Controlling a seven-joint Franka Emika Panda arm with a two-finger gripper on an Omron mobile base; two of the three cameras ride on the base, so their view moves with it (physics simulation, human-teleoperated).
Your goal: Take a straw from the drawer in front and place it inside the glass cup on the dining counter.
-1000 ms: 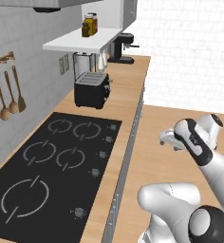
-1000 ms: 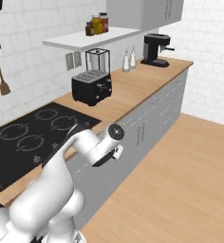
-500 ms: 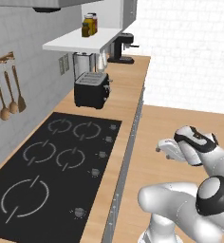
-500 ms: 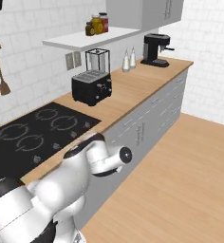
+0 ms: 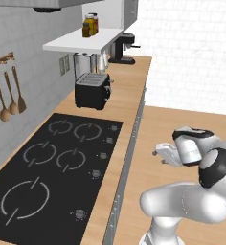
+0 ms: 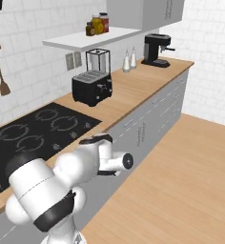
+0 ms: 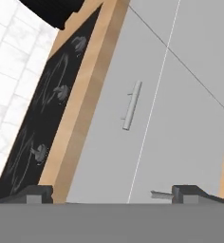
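My gripper (image 5: 158, 153) hangs in front of the grey cabinet fronts (image 7: 180, 109) under the wooden counter with the black cooktop (image 5: 52, 167), and it points at them. In the hand view its two dark fingertips (image 7: 38, 192) stand far apart at the bottom, open, with nothing between them. A grey front panel with a bar handle (image 7: 132, 105) lies straight ahead of the gripper (image 7: 116, 193), shut. The straw, the glass cup, the dining counter and the white-lined drawer are out of view.
On the counter stand a black toaster (image 5: 92, 90), a blender (image 6: 98, 61), two shakers (image 6: 129, 60) and a coffee machine (image 6: 155, 49). Jars (image 5: 90, 25) sit on a white shelf. Wooden spoons (image 5: 7, 98) hang on the wall. Wooden floor (image 6: 181, 186) spreads to the right.
The arm has folded downwards and the hand has sunk and moved a little closer to the cabinet fronts. The base views have not shifted.
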